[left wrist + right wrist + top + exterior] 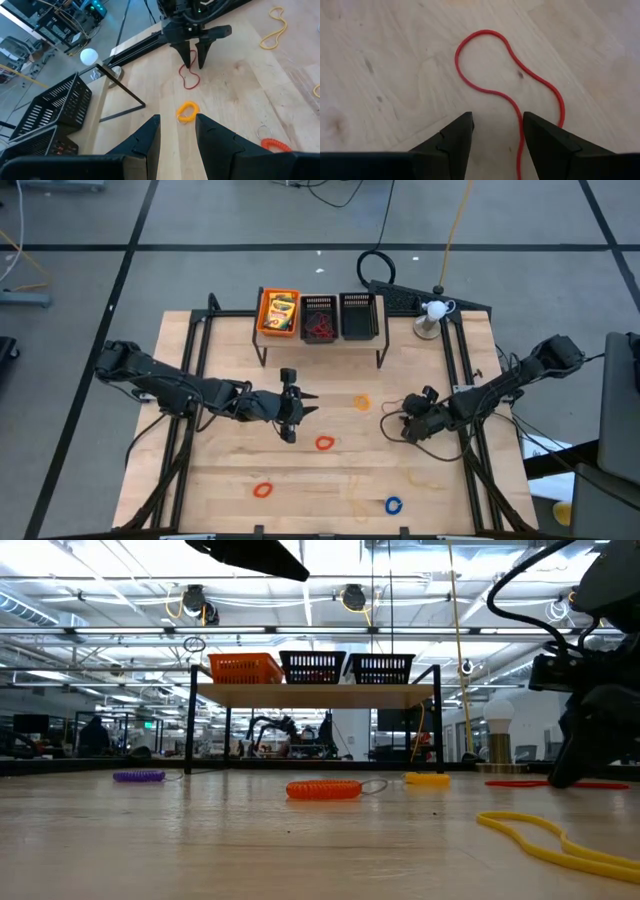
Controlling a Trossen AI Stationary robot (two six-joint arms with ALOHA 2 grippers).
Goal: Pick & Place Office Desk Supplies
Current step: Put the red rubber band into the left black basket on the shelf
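Working gripper: right gripper [496, 131], low over the wooden table [230, 470] at about 3 o'clock from the table's middle in the high view.
Right pincer state: released; the two dark fingers [451, 137] stand apart with bare wood between them, and nothing is held.
Thing at the right gripper: a thin red band [507, 97] lies flat on the wood in a loose loop. One strand of it runs along the inner edge of one finger; I cannot tell if it touches.
Same band, other views: in the left wrist view the red band [189, 80] lies just under the right gripper's tips; in the low view it is a red line on the table at the far right [530, 783].
Left gripper: left gripper [303, 410] hangs near the table's middle and points toward 3 o'clock.
Left pincer state: released, holding nothing; the fingers [145, 142] are apart.
Ahead of the left gripper: a small yellow-orange ring [187, 111] on the wood, apart from both fingers.
Other rings, high view: red ring [324, 443] at 5 o'clock from the left gripper, second red ring [262, 490] at 7 o'clock, blue ring [393, 505] at 5 o'clock near the front edge.
Low view only: purple ring [139, 777] on the table.
Yellow band: yellow band [555, 840] lies loopy near the low camera.
Card boxes: yellow-and-green boxes [279, 310] lie inside the orange bin [264, 328] on the rack at 12 o'clock.
Black bins: two black mesh bins [358, 315] stand beside it; the middle one holds something red.
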